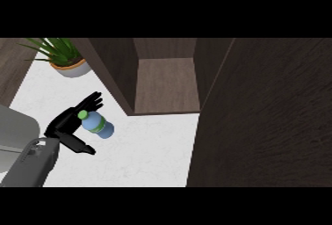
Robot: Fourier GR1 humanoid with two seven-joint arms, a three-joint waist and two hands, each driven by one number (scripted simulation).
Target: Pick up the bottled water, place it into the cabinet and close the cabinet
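**Bottle not yet grasped, cabinet not yet reached**

Bottle is seen at centre left of the frame, not yet held by the left hand, whose forearm comes in from the lower left corner. The fingers are spread behind the green cap while the thumb reaches out below the blue body, so the bottle is between them but not yet gripped; it still stands on the white bench. The right hand is not seen.

The cabinet stands open at upper centre, its wooden floor bare, and the dark door fills the right side of the frame. A potted plant is set at upper left, well apart from the opening.

The step in hand is judged to be the pick-up: the hand has yet to close, the placing not begun. For the next move, the hand must close around the bottle, which must then be brought up and to the right, past the cabinet's near left wall, and set down on the inner floor. Only then can the door be swung shut.
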